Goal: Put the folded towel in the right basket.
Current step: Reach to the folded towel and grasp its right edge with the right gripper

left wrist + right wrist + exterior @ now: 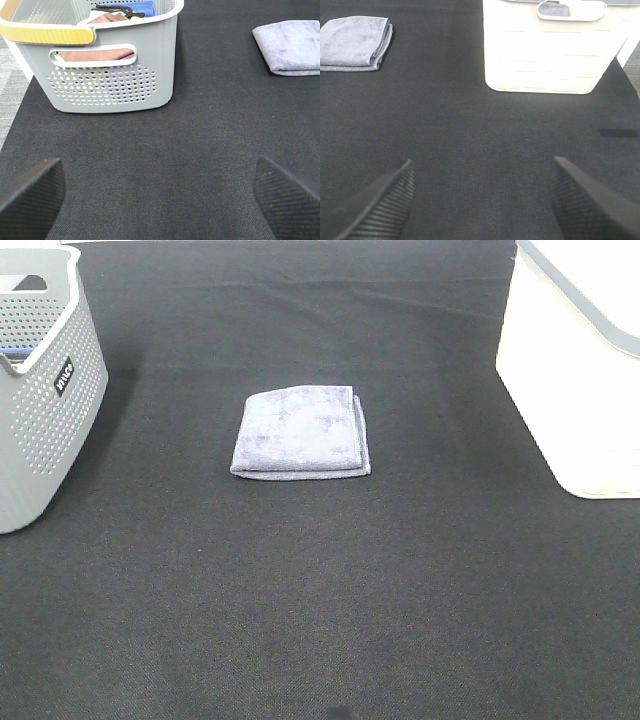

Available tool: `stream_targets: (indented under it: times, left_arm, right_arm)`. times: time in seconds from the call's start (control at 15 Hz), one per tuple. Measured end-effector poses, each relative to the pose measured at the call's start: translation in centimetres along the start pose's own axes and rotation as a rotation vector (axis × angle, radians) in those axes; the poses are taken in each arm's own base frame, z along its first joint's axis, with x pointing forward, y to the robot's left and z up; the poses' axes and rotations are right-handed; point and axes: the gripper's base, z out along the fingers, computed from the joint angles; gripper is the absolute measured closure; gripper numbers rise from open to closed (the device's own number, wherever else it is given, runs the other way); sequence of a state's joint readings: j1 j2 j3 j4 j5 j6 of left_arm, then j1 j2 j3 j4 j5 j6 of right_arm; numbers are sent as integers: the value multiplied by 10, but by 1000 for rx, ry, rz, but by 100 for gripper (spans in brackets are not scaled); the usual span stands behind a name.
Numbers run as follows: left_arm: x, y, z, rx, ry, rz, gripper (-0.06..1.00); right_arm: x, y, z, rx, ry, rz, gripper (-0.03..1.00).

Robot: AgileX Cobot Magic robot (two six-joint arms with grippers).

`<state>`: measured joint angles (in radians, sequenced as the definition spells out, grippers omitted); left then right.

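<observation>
My right claw [481, 192], spread and empty, should pinch every layer of the towel [300, 432] midway on the surface [320, 620] so it reaches the right-edge basket [565, 390] folded.

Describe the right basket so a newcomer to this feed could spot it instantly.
Start from the black mat with the folded towel near its middle. The white basket stands at the mat's right edge in the high view, opposite a grey basket on the left. It is plain white with solid walls, whereas the grey basket is perforated.
</observation>
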<state>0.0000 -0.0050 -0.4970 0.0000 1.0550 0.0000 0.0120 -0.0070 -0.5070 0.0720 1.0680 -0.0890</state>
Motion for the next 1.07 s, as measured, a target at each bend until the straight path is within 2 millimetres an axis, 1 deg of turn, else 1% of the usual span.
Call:
stream_targets:
  times: [1.07]
  left_arm:
    - [0,0,0,0,0,0,-3]
  right_arm:
    - [0,0,0,0,0,0,26]
